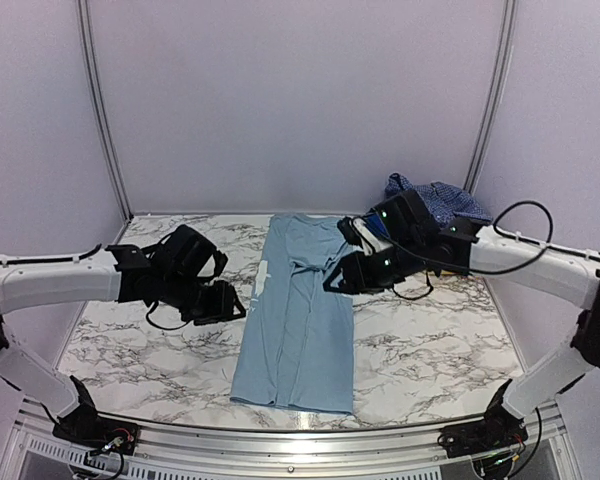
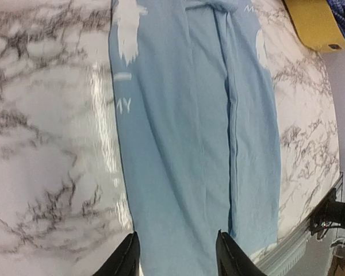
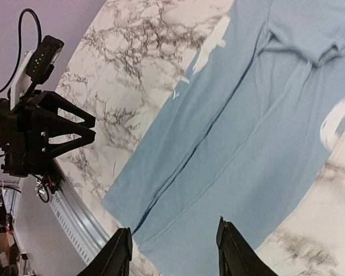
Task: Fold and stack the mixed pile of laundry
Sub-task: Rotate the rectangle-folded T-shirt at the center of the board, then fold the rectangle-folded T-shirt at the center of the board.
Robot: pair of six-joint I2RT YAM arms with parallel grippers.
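Lying flat between left claw (image 2: pixel 176 244) and right claw (image 3: pixel 173 231), both half-open and empty: pale sky-blue T-shirt (image 1: pixel 295 310)

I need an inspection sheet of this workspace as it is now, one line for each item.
Surface: marble table, no spills seen.
Job's things: sky-blue T-shirt folded lengthwise into a long strip, flat in the middle; check shirt bunched at the far right.
Clutter: yellow basket, far right.
Claws: left claw and right claw both open and empty, flanking the T-shirt.
Cables: black loops at both wrists, none on the T-shirt.
Surroundings: pale walls, metal rail at the near edge.
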